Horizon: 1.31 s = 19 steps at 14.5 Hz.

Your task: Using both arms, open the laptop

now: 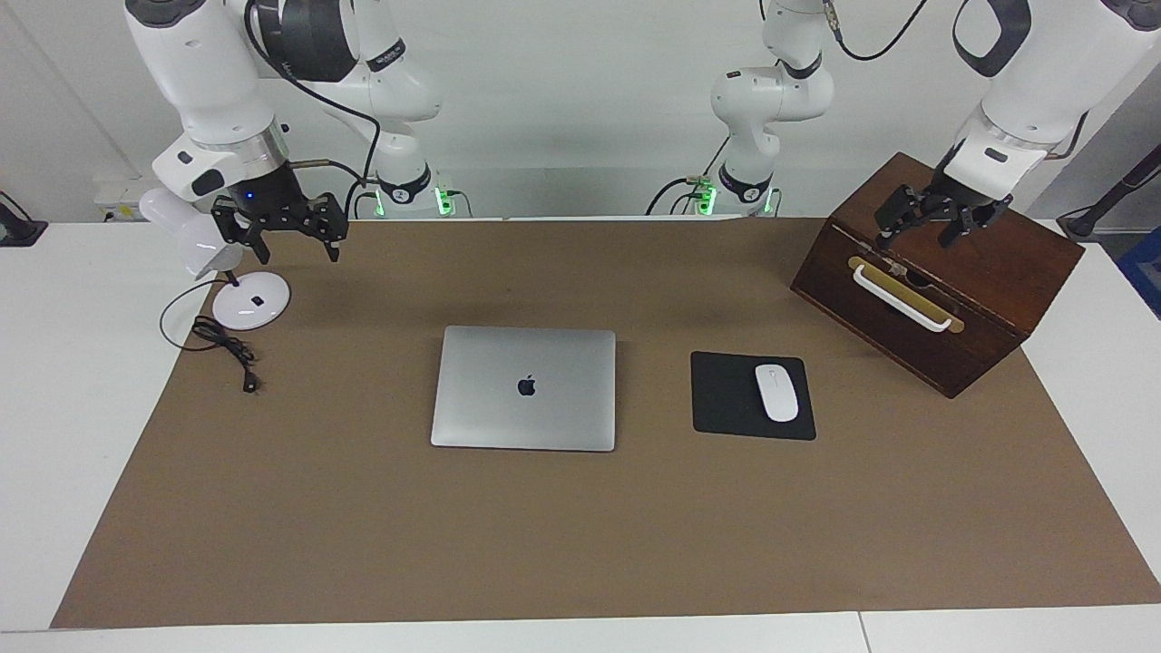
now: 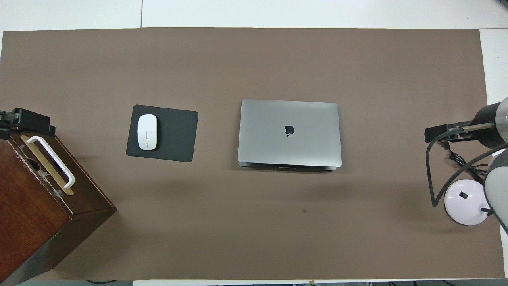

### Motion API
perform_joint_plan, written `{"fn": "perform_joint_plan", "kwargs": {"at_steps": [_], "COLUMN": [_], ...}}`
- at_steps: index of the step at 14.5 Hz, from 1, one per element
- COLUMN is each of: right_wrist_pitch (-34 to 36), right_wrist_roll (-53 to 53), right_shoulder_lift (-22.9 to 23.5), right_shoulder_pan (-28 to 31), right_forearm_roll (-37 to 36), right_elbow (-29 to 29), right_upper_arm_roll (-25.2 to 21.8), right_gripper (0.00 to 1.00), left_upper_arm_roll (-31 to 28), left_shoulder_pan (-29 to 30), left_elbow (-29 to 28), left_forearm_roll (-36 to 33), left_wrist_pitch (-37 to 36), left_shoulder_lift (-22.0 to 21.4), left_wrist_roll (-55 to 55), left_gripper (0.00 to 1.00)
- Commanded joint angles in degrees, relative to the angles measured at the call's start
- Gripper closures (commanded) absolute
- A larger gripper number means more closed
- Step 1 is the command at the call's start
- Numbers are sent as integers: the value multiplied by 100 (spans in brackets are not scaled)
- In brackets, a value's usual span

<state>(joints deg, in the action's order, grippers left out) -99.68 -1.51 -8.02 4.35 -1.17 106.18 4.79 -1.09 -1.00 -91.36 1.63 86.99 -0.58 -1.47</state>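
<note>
Laptop position: the thin silver-grey metal laptop (image 1: 524, 388) lies shut and flat on the brown mat (image 1: 580, 544) at mid-table, dark logo up.
Laptop axis: the long sides run from one arm's end of the table to the other; a dark seam shows along the edge nearest the robots.
Left gripper (image 1: 927, 227): black fingers spread, empty, over the dark wooden box (image 1: 952, 336) with the white handle.
Right gripper (image 1: 292, 238): black fingers spread, empty, over the mat beside the white desk lamp (image 1: 245, 304).
Nearer arm: the right gripper appears somewhat closer; both are well apart from the laptop.
Direction to laptop: inward toward mid-table and downward.
Surface: smooth lid, likely slippery.
Room: open mat around the laptop; a white mouse (image 1: 776, 392) on a black mouse pad (image 1: 726, 399) lies toward the left arm's end.
</note>
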Motion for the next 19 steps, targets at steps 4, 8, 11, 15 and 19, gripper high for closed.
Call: {"fn": "perform_joint_plan", "kwargs": {"at_steps": [4,8,11,15,19], "right_wrist_pitch": [-157,-288,-1215,-3184,-4820], "right_wrist_roll": [10,2,-33,-252,-324], "right_shoulder_lift": [-156,-156,-138,-7,327], "right_shoulder_pan": [31,31,92,101,-292], "right_forearm_roll": [117,117,117,790,1994], "right_elbow": [202,263,604,1474,2186], "right_upper_arm_roll": [5,-4,-4,-13,-4], "right_gripper": [0,0,0,0,0], "left_upper_arm_roll": [48,48,48,48,57], "left_shoulder_pan": [65,74,83,57,-22], "left_elbow": [-163,-128,-119,-390,-1461], "left_forearm_roll": [-57,-48,-22,31,398], "left_wrist_pitch": [125,143,177,510,1625], "left_shoulder_lift": [-145,-127,-118,-206,-635], "left_wrist_roll": [67,182,217,199,191], "left_gripper": [5,100,100,100,100]}}
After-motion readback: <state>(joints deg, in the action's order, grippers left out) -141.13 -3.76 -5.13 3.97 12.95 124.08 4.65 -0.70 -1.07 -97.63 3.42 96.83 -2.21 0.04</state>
